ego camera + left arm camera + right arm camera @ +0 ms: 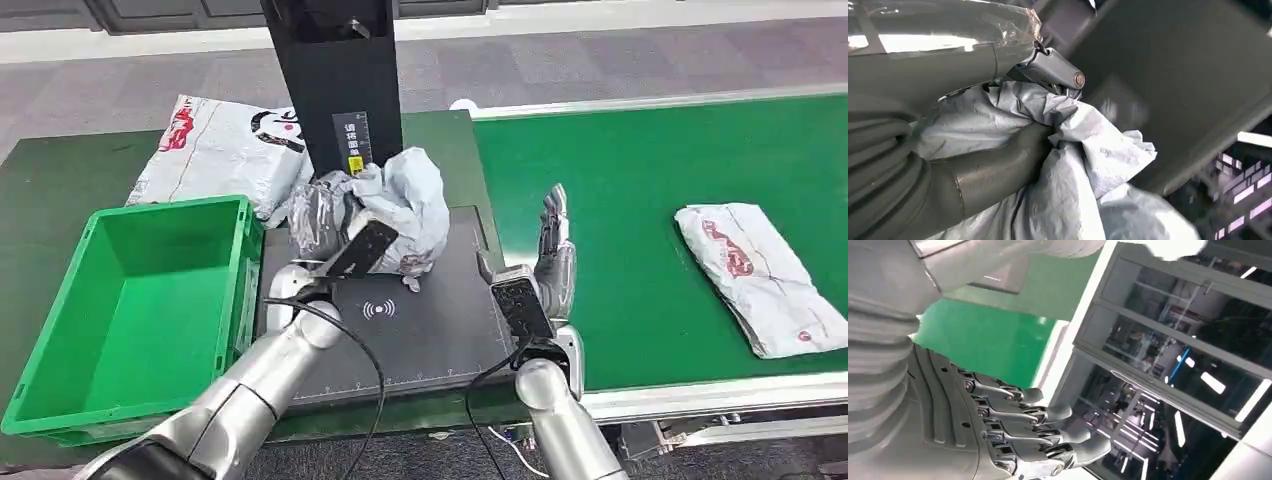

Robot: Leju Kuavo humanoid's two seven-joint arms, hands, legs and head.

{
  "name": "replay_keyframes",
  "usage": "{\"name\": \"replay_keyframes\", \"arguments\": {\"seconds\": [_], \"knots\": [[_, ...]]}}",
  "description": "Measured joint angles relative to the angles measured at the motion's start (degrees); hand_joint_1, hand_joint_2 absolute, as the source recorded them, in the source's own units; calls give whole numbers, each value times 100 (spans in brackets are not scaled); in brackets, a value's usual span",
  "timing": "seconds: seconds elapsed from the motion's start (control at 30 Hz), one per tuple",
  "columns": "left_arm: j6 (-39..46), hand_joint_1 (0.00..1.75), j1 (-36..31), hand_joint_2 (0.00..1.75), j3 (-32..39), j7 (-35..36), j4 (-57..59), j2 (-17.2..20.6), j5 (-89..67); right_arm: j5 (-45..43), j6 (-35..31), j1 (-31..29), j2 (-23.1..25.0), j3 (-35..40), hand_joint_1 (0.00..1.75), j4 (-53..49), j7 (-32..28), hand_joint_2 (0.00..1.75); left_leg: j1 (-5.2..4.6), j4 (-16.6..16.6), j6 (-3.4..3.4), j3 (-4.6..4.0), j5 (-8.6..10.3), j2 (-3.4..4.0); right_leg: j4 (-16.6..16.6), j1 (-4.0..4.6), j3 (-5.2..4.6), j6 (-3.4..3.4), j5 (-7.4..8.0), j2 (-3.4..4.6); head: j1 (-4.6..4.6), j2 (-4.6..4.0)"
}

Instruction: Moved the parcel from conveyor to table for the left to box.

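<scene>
- Three parcels are in sight. The first is a crumpled grey poly-bag parcel point(405, 205) resting on the dark scanning pad point(420, 330) on the table, just in front of the black upright post point(335, 80).
- The left hand point(325, 225) grips this grey parcel from its left side; in the left wrist view the thick thumb point(998, 170) presses into the bag's folds point(1088, 150) and the plastic wraps around the fingers.
- The second parcel, a white mailer with red and black print point(220, 150), lies flat on the dark green table point(60, 190) behind the crate, its right end close beside the left hand.
- The third parcel, a white mailer with red print point(765, 275), lies on the green conveyor belt point(640, 180), far to the right of the right hand.
- One bright green plastic crate point(130, 300) stands on the table just left of the scanning pad, with nothing inside it that can be seen.
- The right hand point(553, 255) stands upright at the belt's near-left edge, beside the pad; its fingers point(1048, 415) are stretched out side by side and hold nothing.
- The black post rises directly behind the grey parcel and hides part of the table; a small label with a yellow mark point(354, 145) sits on its front face.
- Black cables point(365, 365) run from both wrists down across the pad's front edge.
</scene>
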Motion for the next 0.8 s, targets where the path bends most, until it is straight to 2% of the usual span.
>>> {"name": "replay_keyframes", "arguments": {"seconds": [0.23, 0.37, 0.57, 0.8], "knots": [[17, 175, 73, 175, 949, 161, -1151, 392, -976, -96, -2, 236, -18, -4, 0, -92, -4, 175, 0, -1, -1, -3, -1, 6, 0, 0, -5, -1, -1, 6, 0, 0], [0, 175, -116, 175, 1499, 452, -1523, 883, -1230, -83, -2, 477, -52, -7, 0, -153, 22, 175, 8, -1, -3, -4, -1, 16, 0, 2, -13, -1, -1, 16, 0, 0], [-13, 175, -226, 175, 1847, 511, -1742, 1176, -1292, -61, -4, 587, -68, -7, 0, -232, 46, 175, 9, -1, -6, -5, 2, 12, 1, 7, -9, -2, 0, 11, 0, 0], [13, 175, -462, 175, 2334, 940, -1851, 1557, -2361, 24, 2, 697, -90, -9, 0, -280, 227, 175, 8, 0, -7, -8, 1, 18, 1, 5, -13, -2, 1, 16, 0, 0]]}}
